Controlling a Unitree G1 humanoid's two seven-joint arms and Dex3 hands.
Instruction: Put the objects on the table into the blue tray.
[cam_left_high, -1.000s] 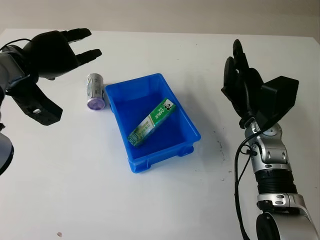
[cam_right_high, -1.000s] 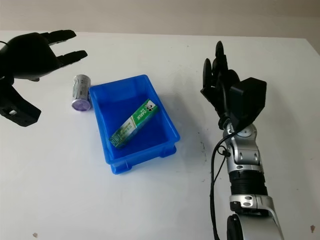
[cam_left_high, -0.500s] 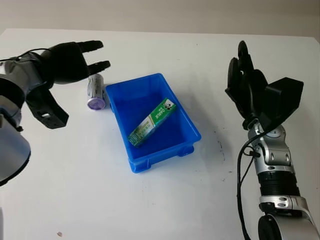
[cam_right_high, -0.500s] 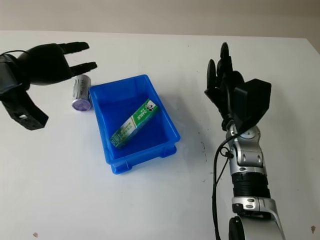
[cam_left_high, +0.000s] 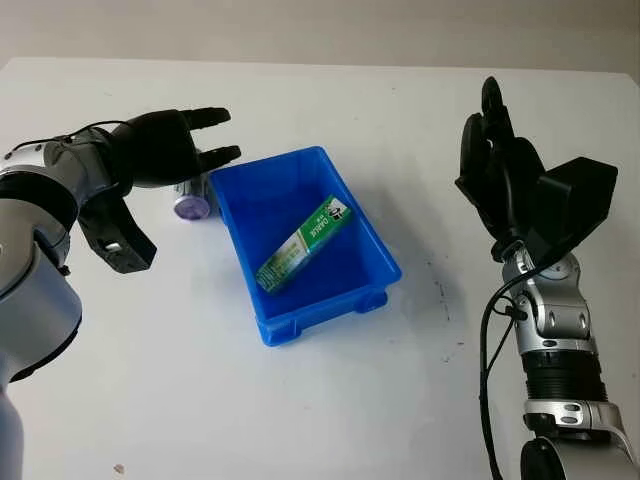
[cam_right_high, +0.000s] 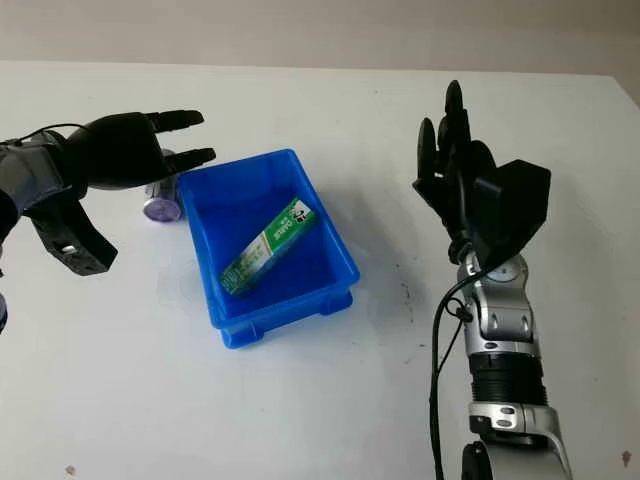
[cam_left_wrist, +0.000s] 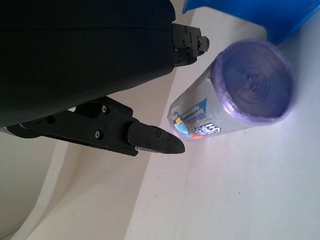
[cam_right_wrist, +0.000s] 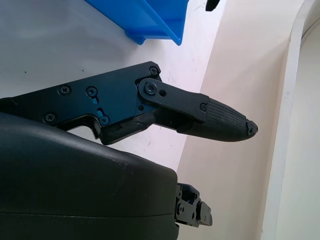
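A blue tray (cam_left_high: 372, 246) sits mid-table with a green toothpaste box (cam_left_high: 302, 244) lying diagonally inside it. Just left of the tray's far left corner lies a purple roll (cam_left_high: 192, 206) in a printed wrapper, also seen close up as the purple roll (cam_left_wrist: 240, 95). My left hand (cam_left_high: 205, 140) is open, hovering directly over the roll with its fingers reaching toward the tray's rim, not touching the roll. My right hand (cam_left_high: 497, 160) is open, raised above the table to the right of the tray.
The white table (cam_left_high: 330, 400) stretches in front of the tray and between the tray and my right arm. A small dark speck (cam_left_high: 119, 467) lies near the front left edge.
My left hand has moved right and down, from left of the roll to directly over it, now covering only its far part. The right hand has drifted slightly right.
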